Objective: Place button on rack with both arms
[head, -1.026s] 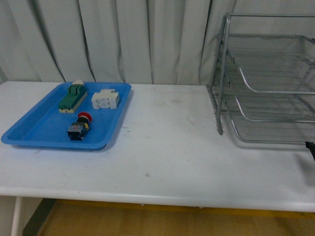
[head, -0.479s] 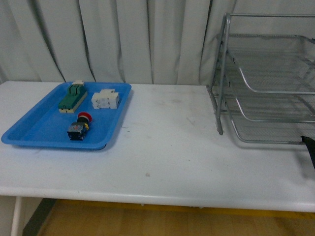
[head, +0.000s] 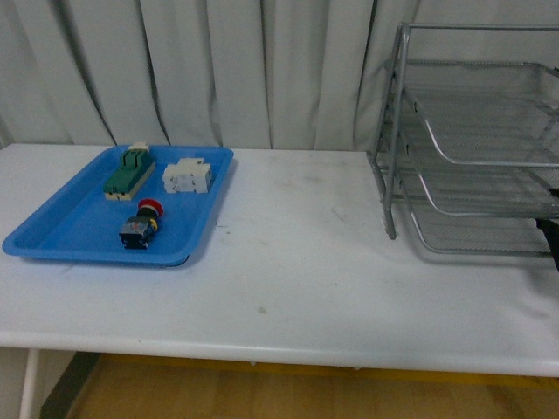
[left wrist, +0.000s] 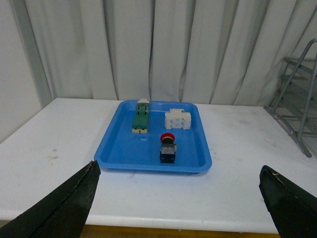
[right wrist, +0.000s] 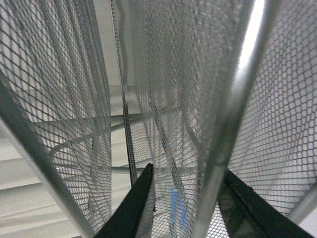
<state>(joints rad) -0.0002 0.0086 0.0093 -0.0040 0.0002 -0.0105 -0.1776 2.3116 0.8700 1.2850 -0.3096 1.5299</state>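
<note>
The right pincer (right wrist: 188, 171), spread, sits right up at the mesh of the rack (right wrist: 74, 99); a finger could snag a wire and drag it. The left pincer (left wrist: 178, 168), spread wide and empty, has the button (left wrist: 168, 148) well ahead in the blue tray (left wrist: 124, 148). Since a second ago the right pincer has moved beside the rack's lowest shelf; the button stays put

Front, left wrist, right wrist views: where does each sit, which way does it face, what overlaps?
Front: on the body, faces across the table to the curtain; blue tray left, rack right; a dark sliver of the right arm at the edge.
Left wrist: at the table's near side, faces blue tray and button; left gripper fingers spread.
Right wrist: against the rack mesh; right gripper fingers apart.
Shared: front and left wrist both show tray, button, rack.
</note>
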